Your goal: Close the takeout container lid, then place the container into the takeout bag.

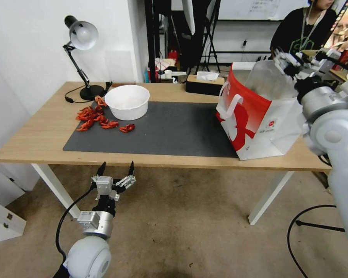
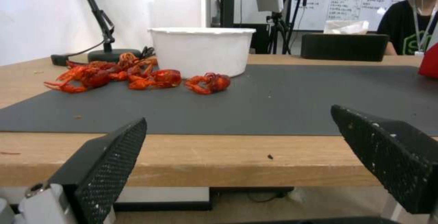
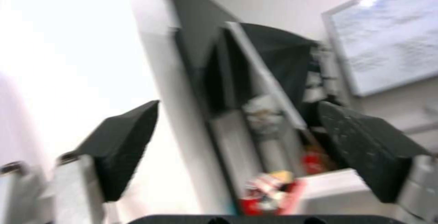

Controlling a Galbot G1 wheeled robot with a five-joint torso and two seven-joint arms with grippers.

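The takeout bag [image 1: 259, 112], red and white with flat white handles and a foil lining, stands open at the right end of the table; its red edge [image 2: 429, 63] shows in the left wrist view. The takeout container and its lid are out of view. My right gripper [image 1: 287, 61] is raised at the bag's upper rim, open, with nothing between its fingers [image 3: 237, 141]. My left gripper [image 1: 117, 165] is held open in front of the table's front edge, a little above table height, facing the mat, its fingertips [image 2: 123, 141] spread wide apart [image 2: 237, 114].
A dark grey mat [image 1: 170, 131] covers the middle of the wooden table. A round white bowl [image 1: 127, 101] and several red crayfish [image 1: 92, 116] lie at its left. A desk lamp [image 1: 83, 38] and a tissue box [image 1: 205, 83] stand at the back.
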